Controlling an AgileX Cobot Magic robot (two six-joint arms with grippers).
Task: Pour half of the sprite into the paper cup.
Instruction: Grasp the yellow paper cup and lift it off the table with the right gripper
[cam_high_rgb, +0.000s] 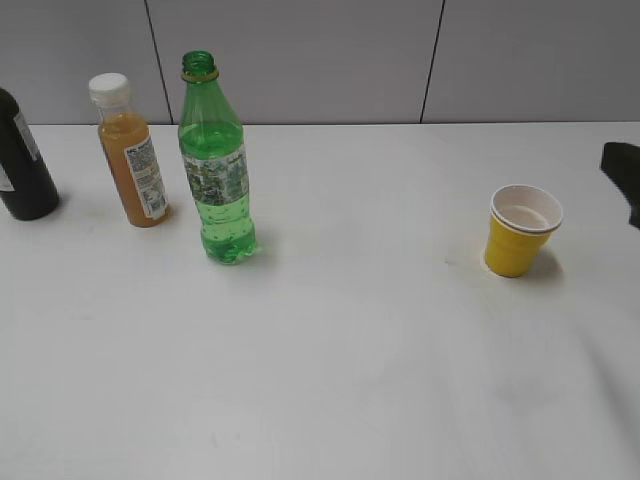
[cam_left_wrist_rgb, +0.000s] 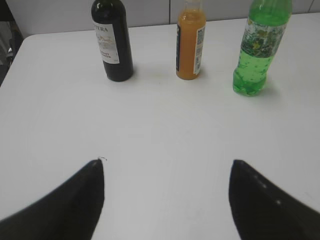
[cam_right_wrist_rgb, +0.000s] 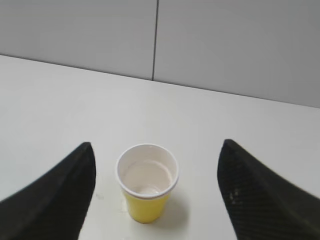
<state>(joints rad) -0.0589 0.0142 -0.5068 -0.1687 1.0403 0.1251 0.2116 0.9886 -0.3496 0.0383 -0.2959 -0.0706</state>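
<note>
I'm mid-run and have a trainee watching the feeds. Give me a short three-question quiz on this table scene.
1. True or false: the tall green transparent plastic sprite bottle has its cap on.
2. Which stands nearest the small yellow paper cup? A) the dark black glass bottle B) the orange juice bottle with a white cap C) the sprite bottle
3. Fill in: both the left gripper and the right gripper are ____ and hold nothing.

Key: 1 false; 2 C; 3 open.

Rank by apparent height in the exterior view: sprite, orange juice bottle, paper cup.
1. sprite, tallest
2. orange juice bottle, clearly shorter
3. paper cup, shortest by far

All three stand at similar depth on the table, so nearness to the camera barely skews this.
</note>
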